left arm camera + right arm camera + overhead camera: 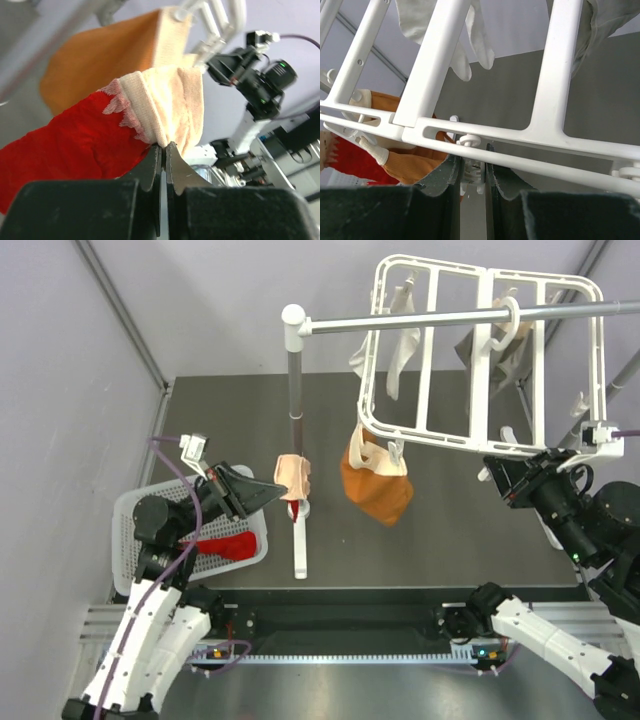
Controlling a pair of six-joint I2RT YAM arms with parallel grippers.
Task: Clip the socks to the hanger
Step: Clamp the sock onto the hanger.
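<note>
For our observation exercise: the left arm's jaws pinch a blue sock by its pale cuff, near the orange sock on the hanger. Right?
No: it is a red sock, not a blue one, as the left wrist view shows. The left arm's jaws pinch it by its pale cuff, near the orange sock on the hanger.

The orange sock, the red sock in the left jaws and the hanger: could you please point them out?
orange sock [377, 490], top view, on its body.
red sock [75, 145], left wrist view, on its red body below the pale cuff.
hanger [555, 70], right wrist view, on a crossbar.
</note>
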